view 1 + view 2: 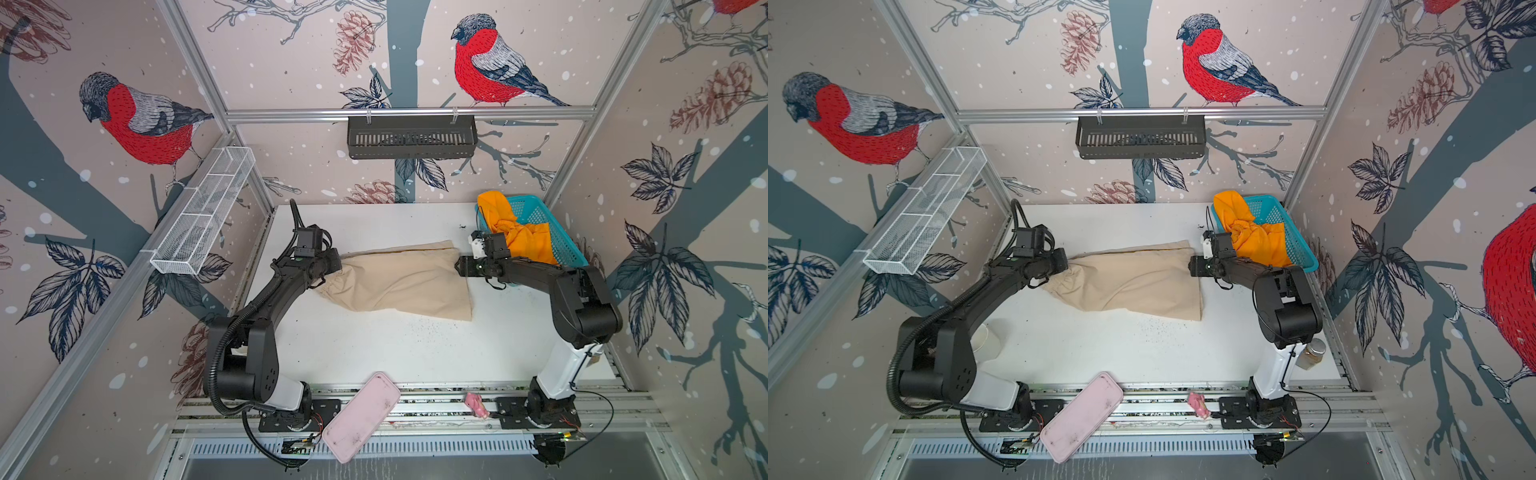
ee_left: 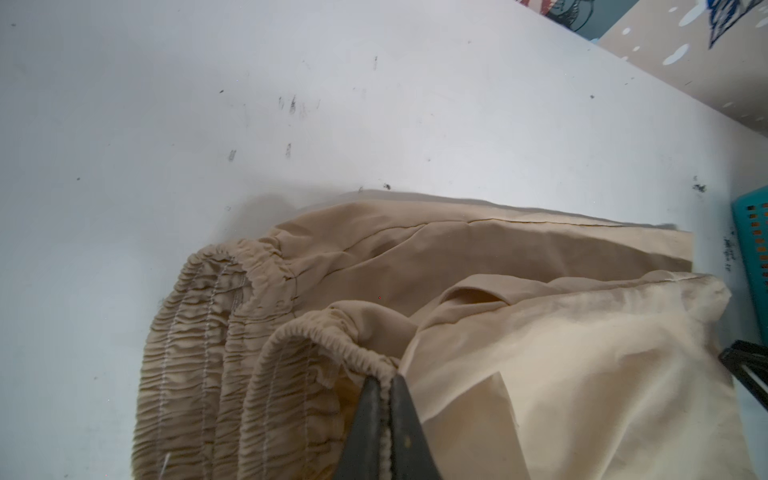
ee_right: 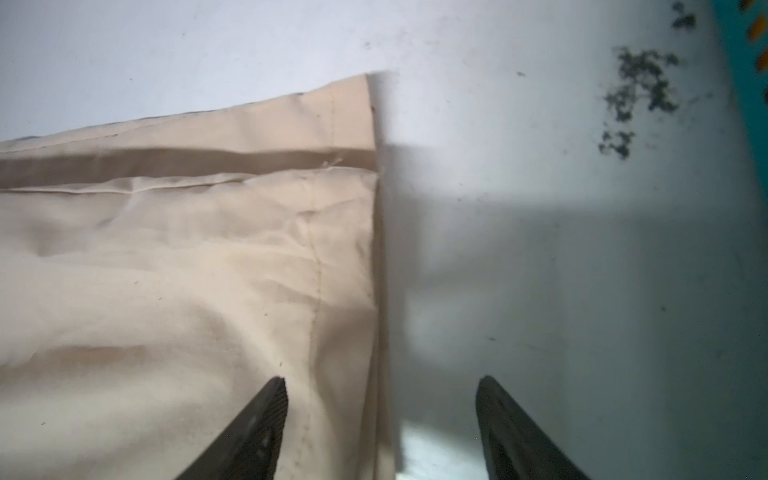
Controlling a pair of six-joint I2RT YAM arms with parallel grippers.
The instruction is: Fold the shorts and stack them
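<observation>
In both top views the beige shorts (image 1: 399,282) lie spread on the bench (image 1: 374,353); the orange shorts (image 1: 519,237) spill from the teal basket (image 1: 536,212). Left wrist view: the left tool (image 2: 386,380) pinches the beige waistband. Right wrist view: the right tool (image 3: 381,380) gapes wide over the hem, holding nothing.

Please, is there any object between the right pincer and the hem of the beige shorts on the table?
Nothing visible stands between them. The right pincer hangs open directly over the hem of the beige shorts, half above the cloth, half above the bare table. The teal basket stands off to the side.
</observation>
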